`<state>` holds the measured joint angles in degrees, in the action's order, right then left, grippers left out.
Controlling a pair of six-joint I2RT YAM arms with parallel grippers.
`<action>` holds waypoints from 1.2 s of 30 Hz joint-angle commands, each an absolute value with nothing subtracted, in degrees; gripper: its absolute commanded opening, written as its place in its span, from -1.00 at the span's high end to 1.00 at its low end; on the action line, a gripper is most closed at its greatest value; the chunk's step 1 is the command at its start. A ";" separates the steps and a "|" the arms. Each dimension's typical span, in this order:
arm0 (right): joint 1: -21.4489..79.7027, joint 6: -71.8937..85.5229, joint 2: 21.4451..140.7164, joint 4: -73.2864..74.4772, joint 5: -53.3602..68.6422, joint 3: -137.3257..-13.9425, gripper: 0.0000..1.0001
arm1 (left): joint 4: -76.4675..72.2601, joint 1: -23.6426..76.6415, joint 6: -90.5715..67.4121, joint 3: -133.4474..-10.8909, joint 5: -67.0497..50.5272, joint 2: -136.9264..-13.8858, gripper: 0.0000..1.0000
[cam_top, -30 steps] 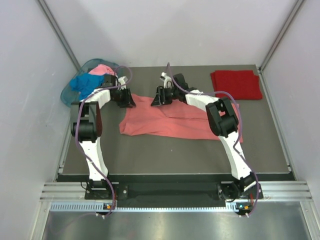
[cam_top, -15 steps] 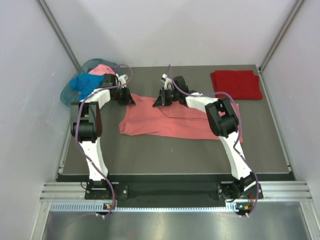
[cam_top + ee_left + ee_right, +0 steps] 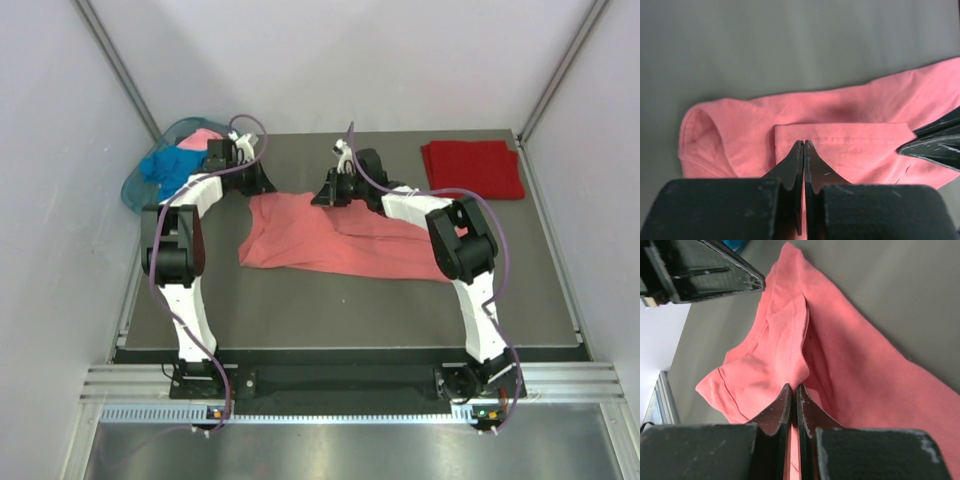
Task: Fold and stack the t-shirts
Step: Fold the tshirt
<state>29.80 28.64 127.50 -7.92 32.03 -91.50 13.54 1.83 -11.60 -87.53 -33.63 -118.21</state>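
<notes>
A translucent teal basket point(image 3: 130, 188) sat at the far left corner of the dark grey worktop point(image 3: 350, 310), partly over its edge. White walls point(image 3: 60, 250) stood around.

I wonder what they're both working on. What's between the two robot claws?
The soft salmon-coral cotton t-shirt: its far edge runs between the left gripper and the right gripper, only the right one pinching it, as the top view shows.

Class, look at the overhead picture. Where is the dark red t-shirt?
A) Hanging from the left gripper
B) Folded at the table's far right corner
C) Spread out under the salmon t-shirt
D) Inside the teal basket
B: the dark red t-shirt lies folded on the table at its far right corner, apart from the salmon t-shirt and the teal basket.
</notes>
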 commanded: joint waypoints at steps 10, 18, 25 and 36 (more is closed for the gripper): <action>29.36 29.09 124.37 -10.81 28.04 -88.60 1.00 | 25.92 2.11 -6.33 -95.89 -34.53 -119.61 0.38; 29.09 29.62 124.19 -10.63 28.83 -88.16 1.00 | 29.88 3.69 -2.73 -95.45 -32.00 -122.52 0.31; 29.00 29.97 124.19 -10.99 29.36 -88.24 1.00 | 30.41 3.87 -2.37 -96.68 -31.03 -124.98 0.27; 29.00 29.97 123.84 -10.72 29.71 -88.33 1.00 | 30.50 5.19 -1.58 -95.89 -25.58 -124.19 0.22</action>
<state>29.43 30.24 127.50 -8.14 28.77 -87.79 31.53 4.95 -2.81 -96.03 -28.03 -125.99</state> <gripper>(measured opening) 0.017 0.385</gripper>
